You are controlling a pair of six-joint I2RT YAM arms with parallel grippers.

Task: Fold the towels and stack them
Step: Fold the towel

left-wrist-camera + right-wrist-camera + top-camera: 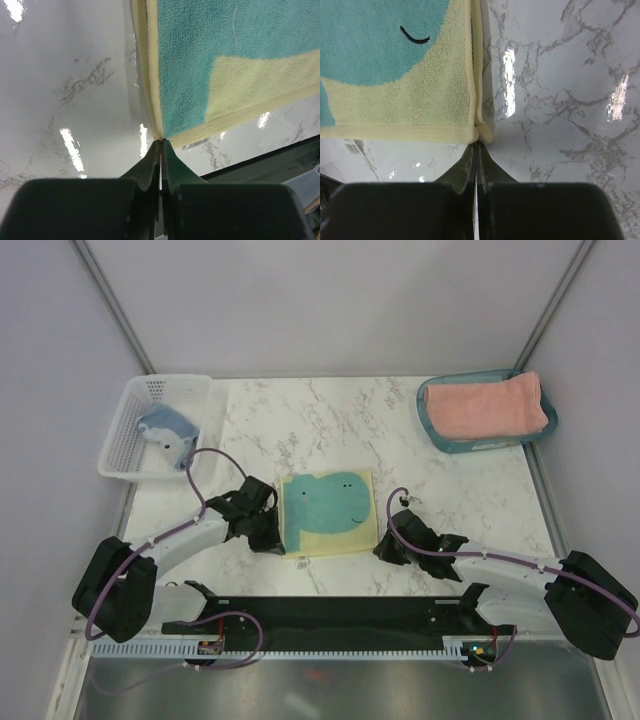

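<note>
Pale-yellow towel [328, 512] flat on desk [440, 470], my left gripper [161, 143] and right gripper [477, 146] both closed, tips at its near corners.

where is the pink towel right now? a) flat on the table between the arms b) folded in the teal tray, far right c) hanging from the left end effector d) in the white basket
b: the pink towel lies folded in the teal tray at the table's far right corner.
</note>
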